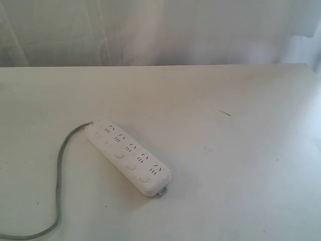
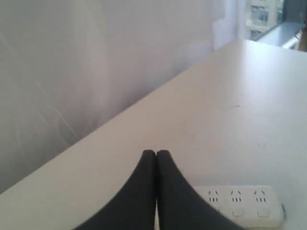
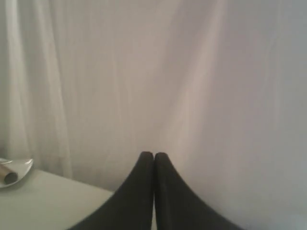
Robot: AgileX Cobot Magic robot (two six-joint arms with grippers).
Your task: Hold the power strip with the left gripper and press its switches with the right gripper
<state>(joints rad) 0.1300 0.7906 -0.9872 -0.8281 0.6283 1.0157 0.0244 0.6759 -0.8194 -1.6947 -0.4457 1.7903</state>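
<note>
Exterior view: the long flat white plastic power strip [image 1: 128, 156] lies on the pale counter [image 1: 241, 150] in the lower left-centre of the frame. Its long axis runs diagonally from upper left to lower right. A grey cord [image 1: 59, 175] leaves the upper-left end and curls down to the bottom-left corner. The small rounded white switches [image 1: 119, 155] form one row along the strip's lower-left edge, with the dark socket slots on the upper-right side. No arm or claw shows here.

Left wrist view: the black two-finger left claw [image 2: 156, 153] rises from the bottom centre with its tips pressed together and nothing between them. The power strip [image 2: 249, 211] sits at the lower right of the frame, just beside and partly behind the claw's finger. Three socket groups show, with switches [image 2: 238, 212] beneath them. The strip's long axis runs across the frame here.

Right wrist view: the black right claw [image 3: 153, 155] is likewise closed and empty, and it faces a white curtain [image 3: 192, 72]. Only a corner of the counter [image 3: 48, 201] appears at lower left, and the strip is out of sight.

The left arm looks much the nearer. Its claw would likely have to spread before it could straddle the strip across its width.
</note>
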